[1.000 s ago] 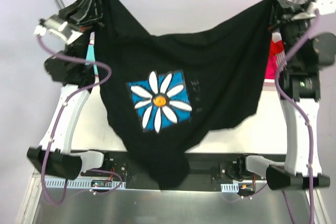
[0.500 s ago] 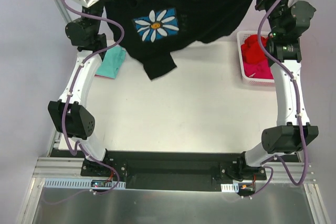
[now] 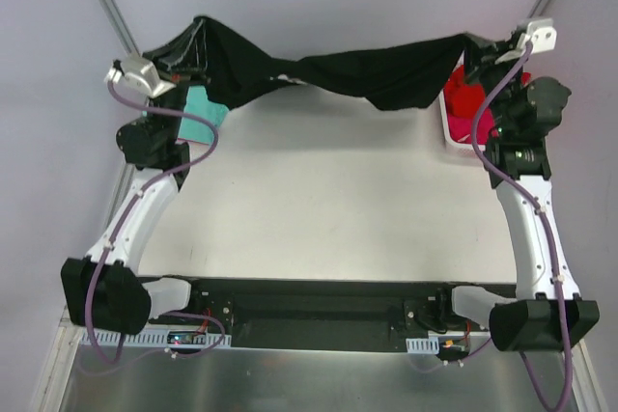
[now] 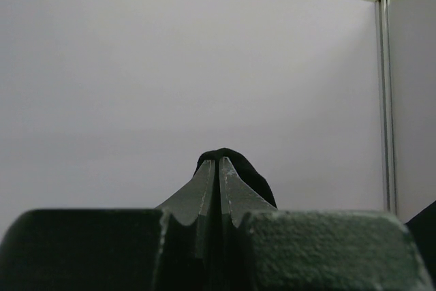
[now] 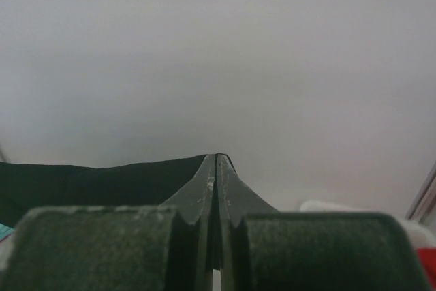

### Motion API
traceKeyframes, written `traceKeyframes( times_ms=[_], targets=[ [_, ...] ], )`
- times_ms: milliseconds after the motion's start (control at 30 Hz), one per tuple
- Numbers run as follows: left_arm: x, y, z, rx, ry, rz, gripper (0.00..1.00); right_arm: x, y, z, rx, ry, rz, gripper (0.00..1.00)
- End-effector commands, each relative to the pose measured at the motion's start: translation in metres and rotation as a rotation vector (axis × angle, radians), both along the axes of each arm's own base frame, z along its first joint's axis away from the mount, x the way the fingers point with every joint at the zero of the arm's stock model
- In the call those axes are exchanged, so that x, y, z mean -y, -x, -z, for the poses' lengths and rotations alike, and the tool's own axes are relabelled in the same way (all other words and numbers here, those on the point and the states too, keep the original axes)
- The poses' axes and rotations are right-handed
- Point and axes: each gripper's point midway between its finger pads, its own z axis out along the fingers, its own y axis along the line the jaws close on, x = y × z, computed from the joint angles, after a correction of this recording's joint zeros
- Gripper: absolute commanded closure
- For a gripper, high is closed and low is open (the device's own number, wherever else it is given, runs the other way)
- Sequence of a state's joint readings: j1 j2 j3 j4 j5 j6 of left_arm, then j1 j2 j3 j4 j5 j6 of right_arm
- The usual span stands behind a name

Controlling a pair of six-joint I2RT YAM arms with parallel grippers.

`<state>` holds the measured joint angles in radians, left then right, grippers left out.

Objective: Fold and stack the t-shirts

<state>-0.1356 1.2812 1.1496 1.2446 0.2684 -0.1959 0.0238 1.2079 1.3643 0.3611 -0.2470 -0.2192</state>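
Top external view: black t-shirt slung between both grippers across the frame's upper part.
Left gripper and right gripper each pinch one end; lower both evenly, cloth taut, onto the table.

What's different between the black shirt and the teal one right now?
The black shirt hangs in the air, stretched between the left gripper and right gripper; the teal shirt lies on the table, with no gripper on it. The black shirt spans nearly the table's width; the teal shirt shows only as a small patch, partly hidden by the left arm and black cloth. Both are soft cloth.
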Motion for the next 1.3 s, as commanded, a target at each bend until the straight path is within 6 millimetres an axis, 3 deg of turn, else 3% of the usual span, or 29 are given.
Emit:
traceKeyframes(
  times_ms=[0,33,67,100,133,167,233,267,333,367,400,433,500,533,567,600,633,733,900,1033,1200,1233,1267],
  targets=[
    [-0.021,0.070,0.008,0.088,0.063,-0.036,1.00,-0.004,0.044,0.026,-0.046,-0.060,-0.039,1.00],
    [-0.025,0.086,0.026,0.061,0.073,-0.035,1.00,-0.007,0.046,0.054,-0.113,-0.062,-0.054,1.00],
    [-0.026,0.093,0.036,0.041,0.076,-0.032,1.00,-0.009,0.053,0.070,-0.164,-0.058,-0.066,0.99],
    [-0.025,0.093,0.055,-0.030,0.071,-0.022,1.00,-0.009,0.072,0.069,-0.151,-0.050,-0.070,0.99],
    [-0.029,0.113,0.065,-0.038,0.086,-0.017,1.00,-0.007,0.078,0.075,-0.167,-0.054,-0.055,0.99],
    [-0.030,0.119,0.074,-0.066,0.092,-0.014,1.00,-0.005,0.085,0.095,-0.221,-0.050,-0.042,1.00],
    [-0.035,0.138,0.093,-0.123,0.123,0.000,1.00,-0.002,0.109,0.093,-0.214,-0.050,-0.031,0.99],
    [-0.035,0.144,0.099,-0.139,0.133,0.010,1.00,-0.002,0.117,0.109,-0.291,-0.067,-0.029,0.99],
    [-0.033,0.163,0.110,-0.185,0.142,0.058,0.98,0.000,0.136,0.113,-0.342,-0.091,-0.022,0.98],
    [-0.031,0.169,0.112,-0.203,0.150,0.079,0.95,0.002,0.146,0.127,-0.438,-0.126,-0.003,0.84],
    [-0.029,0.177,0.114,-0.225,0.168,0.119,0.88,0.004,0.154,0.130,-0.480,-0.196,0.013,0.37],
    [-0.029,0.190,0.116,-0.236,0.169,0.136,0.88,0.002,0.163,0.135,-0.509,-0.199,0.005,0.25],
    [-0.030,0.204,0.116,-0.257,0.189,0.154,0.86,-0.003,0.180,0.149,-0.585,-0.221,-0.019,0.23],
    [-0.037,0.226,0.103,-0.216,0.213,0.150,0.38,-0.003,0.191,0.145,-0.557,-0.234,-0.022,0.20],
    [-0.041,0.221,0.111,-0.284,0.238,0.128,0.01,-0.002,0.196,0.143,-0.543,-0.248,-0.019,0.11],
    [-0.044,0.227,0.107,-0.287,0.251,0.122,0.01,0.000,0.199,0.139,-0.518,-0.257,-0.009,0.04],
    [-0.047,0.238,0.095,-0.272,0.253,0.112,0.01,0.002,0.204,0.131,-0.484,-0.258,-0.007,0.04],
    [-0.053,0.246,0.082,-0.268,0.246,0.073,0.01,0.008,0.218,0.107,-0.388,-0.240,0.017,0.04],
    [-0.054,0.242,0.065,-0.261,0.273,0.083,0.01,0.006,0.214,0.098,-0.416,-0.232,0.006,0.04],
    [-0.037,0.219,0.071,-0.320,0.224,0.144,0.01,-0.005,0.208,0.095,-0.439,-0.225,-0.050,0.04],
    [-0.013,0.158,0.124,-0.592,0.221,0.226,0.01,-0.032,0.187,0.117,-0.619,-0.217,-0.193,0.04],
    [-0.009,0.150,0.137,-0.663,0.218,0.235,0.01,-0.031,0.174,0.139,-0.733,-0.224,-0.177,0.04],
    [-0.004,0.144,0.144,-0.708,0.216,0.259,0.01,-0.031,0.170,0.145,-0.768,-0.223,-0.170,0.04]
  ],
)
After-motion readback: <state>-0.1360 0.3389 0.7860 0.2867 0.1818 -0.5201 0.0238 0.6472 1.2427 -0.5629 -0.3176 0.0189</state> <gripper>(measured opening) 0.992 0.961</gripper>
